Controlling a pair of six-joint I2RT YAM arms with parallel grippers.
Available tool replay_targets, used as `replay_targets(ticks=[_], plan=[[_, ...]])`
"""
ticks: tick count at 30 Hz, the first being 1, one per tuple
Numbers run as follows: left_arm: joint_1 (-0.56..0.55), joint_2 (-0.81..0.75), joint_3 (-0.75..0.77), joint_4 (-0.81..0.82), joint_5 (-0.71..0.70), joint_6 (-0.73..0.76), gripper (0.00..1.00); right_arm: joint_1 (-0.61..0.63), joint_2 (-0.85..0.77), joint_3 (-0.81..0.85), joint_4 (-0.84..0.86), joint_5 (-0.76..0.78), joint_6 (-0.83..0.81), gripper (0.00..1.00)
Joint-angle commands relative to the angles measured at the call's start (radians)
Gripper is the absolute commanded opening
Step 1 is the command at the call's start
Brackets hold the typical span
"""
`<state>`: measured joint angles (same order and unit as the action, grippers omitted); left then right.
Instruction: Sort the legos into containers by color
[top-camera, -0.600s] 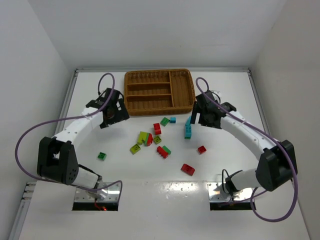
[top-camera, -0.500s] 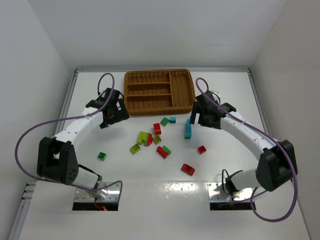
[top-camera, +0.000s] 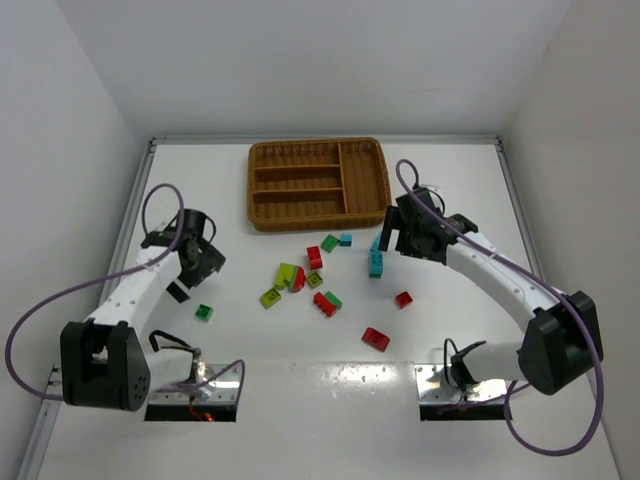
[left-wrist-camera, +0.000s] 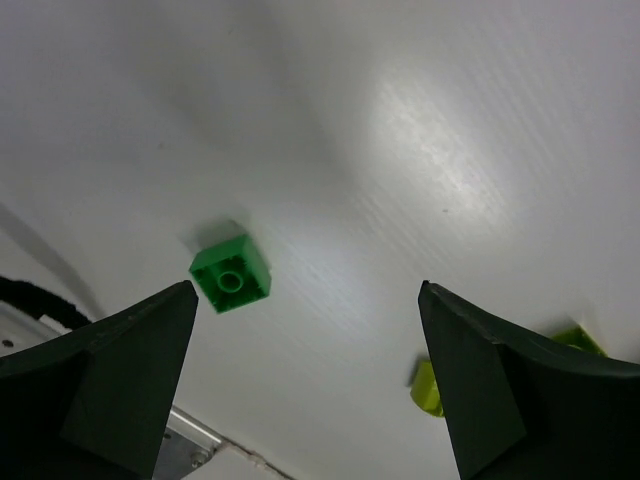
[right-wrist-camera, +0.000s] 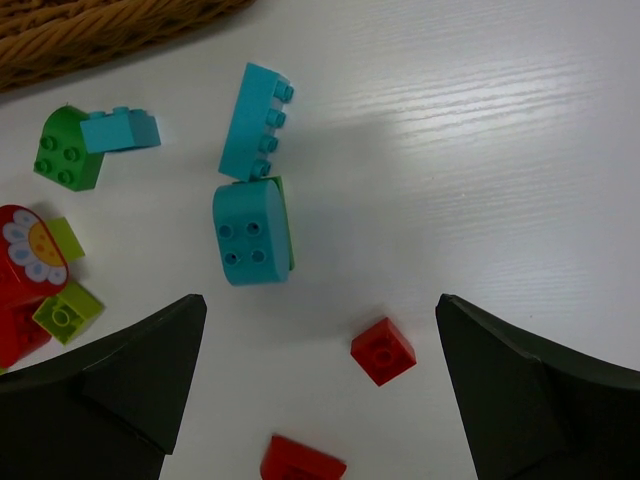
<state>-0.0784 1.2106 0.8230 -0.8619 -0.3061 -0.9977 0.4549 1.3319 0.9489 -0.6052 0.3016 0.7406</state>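
Near the left end effector (left-wrist-camera: 305, 290), whose fingers are spread wide, a small dark green square plastic brick (left-wrist-camera: 230, 275) is seen alone on the white surface (top-camera: 250, 340). It lies nearer the finger at the left of the wrist view and well apart from the brown woven wicker tray (top-camera: 318, 143). The left arm is judged the nearer one.

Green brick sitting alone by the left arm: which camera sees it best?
The left wrist camera. The green brick fills a good patch there, close up, with its round stud showing. The top camera shows only a tiny green square. The right wrist camera does not show it.
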Motion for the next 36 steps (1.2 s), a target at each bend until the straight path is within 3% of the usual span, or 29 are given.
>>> replay_targets(ticks=[1, 7, 11, 24, 26, 33, 36], plan=[[0.061, -0.068, -0.045, -0.042, 0.038, -0.084, 1.00, 0.007, -0.027, -0.007, 0.035, -0.036, -0.017, 0.99], [0.126, -0.117, -0.156, -0.095, 0.093, -0.162, 0.98, 0.007, -0.027, -0.007, 0.025, -0.045, -0.027, 0.99], [0.152, -0.111, -0.194, -0.039, 0.137, -0.162, 0.96, 0.007, -0.036, -0.007, 0.025, -0.045, -0.027, 0.99], [0.152, 0.014, -0.245, 0.149, 0.147, -0.176, 0.71, 0.007, -0.027, -0.007, 0.025, -0.068, -0.027, 0.99], [0.152, 0.014, -0.268, 0.172, 0.157, -0.185, 0.63, 0.007, -0.017, -0.007, 0.025, -0.068, -0.027, 0.99], [0.152, 0.004, -0.289, 0.182, 0.144, -0.194, 0.56, 0.007, -0.008, -0.007, 0.025, -0.068, -0.027, 0.99], [0.152, 0.004, -0.289, 0.182, 0.153, -0.185, 0.45, 0.007, -0.008, -0.007, 0.025, -0.068, -0.027, 0.99]])
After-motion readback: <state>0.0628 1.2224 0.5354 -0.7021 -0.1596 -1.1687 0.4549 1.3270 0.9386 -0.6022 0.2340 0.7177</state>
